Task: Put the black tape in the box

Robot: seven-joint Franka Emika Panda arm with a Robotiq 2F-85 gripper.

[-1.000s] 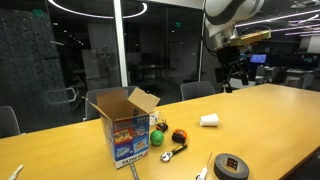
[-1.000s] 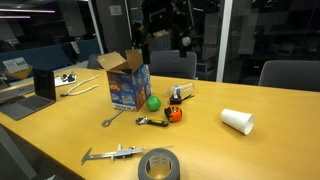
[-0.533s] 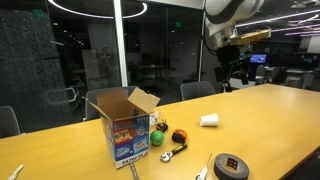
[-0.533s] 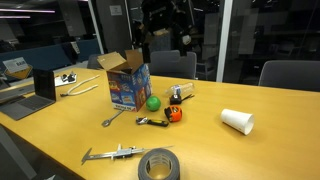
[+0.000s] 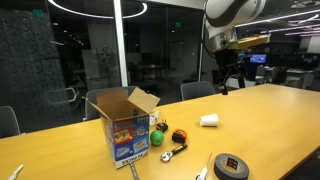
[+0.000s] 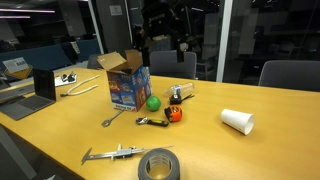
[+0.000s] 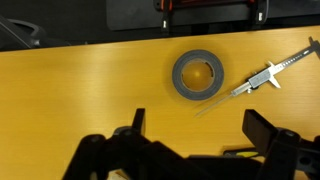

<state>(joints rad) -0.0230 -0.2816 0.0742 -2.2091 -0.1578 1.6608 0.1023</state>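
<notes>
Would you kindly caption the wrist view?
Open claw above black tape lying flat beside a caliper on the yellow table.

The black tape (image 7: 198, 75) looks matt; the table (image 7: 70, 90) is smooth, softly glossy wood; the box (image 5: 103, 128) is dull brown cardboard; the caliper (image 7: 270, 74) is bright metal

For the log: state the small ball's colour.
The ball is green, clearest in an exterior view.

A white cup (image 6: 237, 121) is laid on its side on the wooden tabletop (image 6: 250, 155). A green ball (image 6: 153, 102) and a small orange object (image 6: 174, 113) are seen close together. A metal tool (image 6: 113, 117) is laid near them, and a caliper (image 7: 268, 75) is set apart.
</notes>
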